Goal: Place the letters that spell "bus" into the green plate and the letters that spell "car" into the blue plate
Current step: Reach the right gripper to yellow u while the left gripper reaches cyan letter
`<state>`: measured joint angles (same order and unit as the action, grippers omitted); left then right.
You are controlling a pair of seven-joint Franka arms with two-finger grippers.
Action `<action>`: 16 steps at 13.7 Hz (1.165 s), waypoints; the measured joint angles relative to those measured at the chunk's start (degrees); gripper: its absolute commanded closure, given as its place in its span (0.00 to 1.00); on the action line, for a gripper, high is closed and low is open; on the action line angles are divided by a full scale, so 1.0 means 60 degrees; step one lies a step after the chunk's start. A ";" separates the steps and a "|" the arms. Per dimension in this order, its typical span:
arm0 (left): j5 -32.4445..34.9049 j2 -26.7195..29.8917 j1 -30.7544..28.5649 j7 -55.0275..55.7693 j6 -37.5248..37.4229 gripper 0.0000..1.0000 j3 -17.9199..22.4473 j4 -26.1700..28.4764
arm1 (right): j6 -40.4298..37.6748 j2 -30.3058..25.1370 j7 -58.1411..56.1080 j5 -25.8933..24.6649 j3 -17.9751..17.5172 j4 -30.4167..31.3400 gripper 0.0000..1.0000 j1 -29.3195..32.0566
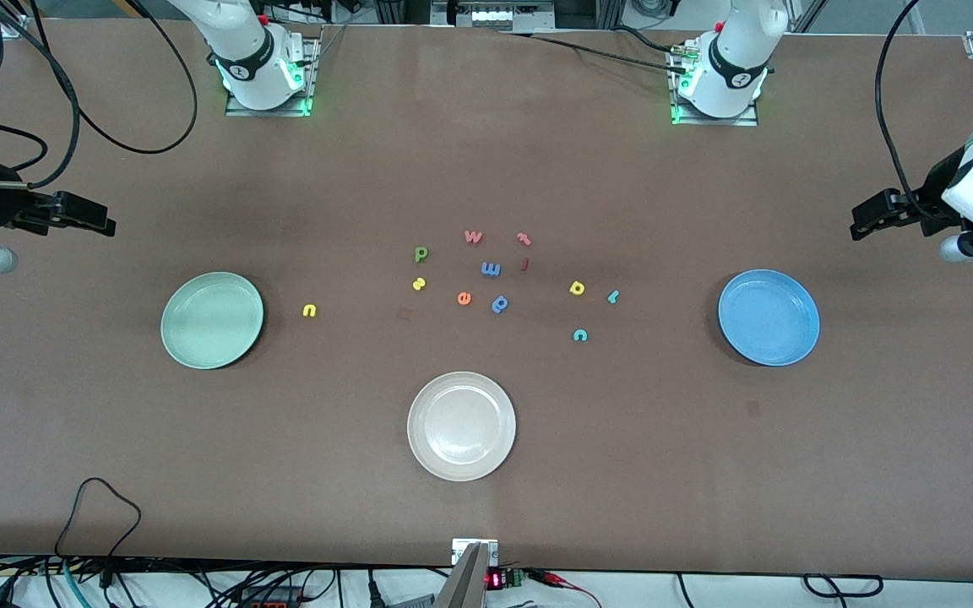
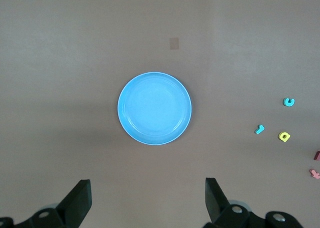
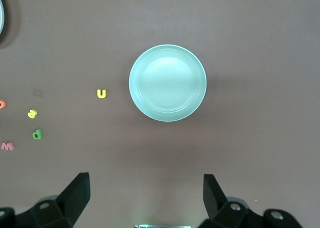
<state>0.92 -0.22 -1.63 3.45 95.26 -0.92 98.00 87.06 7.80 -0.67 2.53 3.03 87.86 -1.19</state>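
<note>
**No letter sorted yet: both arms wait high at the table ends**

Left end effector (image 2: 147,205): fingers spread, empty, up over the table's end beside the round sky-blue plate (image 1: 769,317). Right end effector (image 3: 146,200): spread, empty, over the other end beside the round mint-green plate (image 1: 212,319). Both plates hold nothing.

Letters lie mid-table between the plates: yellow "u" (image 1: 310,311) nearest the green plate, yellow "s" (image 1: 419,284), blue "b" (image 1: 421,253); yellow "a" (image 1: 577,289), teal "r" (image 1: 613,296) and teal "c" (image 1: 580,335) toward the blue plate.

Judgement: first pick pending; tiny flat letters demand a straight descent and precise pinch.

Table (image 1: 706,473): plain brown; cream-white plate (image 1: 461,426) nearest the camera. Cables along the edges.
</note>
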 measured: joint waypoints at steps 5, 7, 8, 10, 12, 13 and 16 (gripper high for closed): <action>0.0000 0.0018 0.0003 -0.0023 -0.0048 0.00 -0.0001 0.0093 | 0.0000 0.0000 0.0000 0.0000 0.0000 0.0004 0.00 0.0000; -0.0003 -0.0183 0.0077 -0.0087 0.0052 0.09 -0.0024 0.0242 | 0.0000 0.0006 0.0000 0.0000 0.0000 0.0014 0.00 0.0000; -0.0007 -0.0440 0.0192 -0.0105 0.0288 0.13 -0.0108 0.0303 | 0.0001 0.0039 -0.0001 0.0000 -0.0002 0.0021 0.00 0.0000; -0.0012 -0.1194 0.0582 -0.0086 0.1103 0.18 -0.0436 0.0362 | 0.0002 0.0198 -0.0014 0.0000 -0.0021 0.0025 0.00 -0.0008; -0.0012 -0.2091 0.1167 0.0043 0.1958 0.19 -0.0721 0.0309 | 0.0012 0.0433 -0.0028 0.0001 -0.0091 0.0031 0.00 -0.0042; -0.0012 -0.2552 0.1485 0.0123 0.2220 0.19 -0.0779 0.0165 | 0.0019 0.0569 -0.0034 0.0001 -0.0131 0.0031 0.00 -0.0103; -0.0013 -0.4096 0.2075 0.0212 0.2438 0.31 -0.0804 -0.1056 | 0.0144 0.0978 -0.0031 0.0001 -0.0193 0.0037 0.00 -0.0486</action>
<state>0.84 -24.79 10.82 4.72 109.89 -5.74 91.66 87.92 13.67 -0.85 2.54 1.87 88.08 -4.11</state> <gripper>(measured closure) 0.203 0.000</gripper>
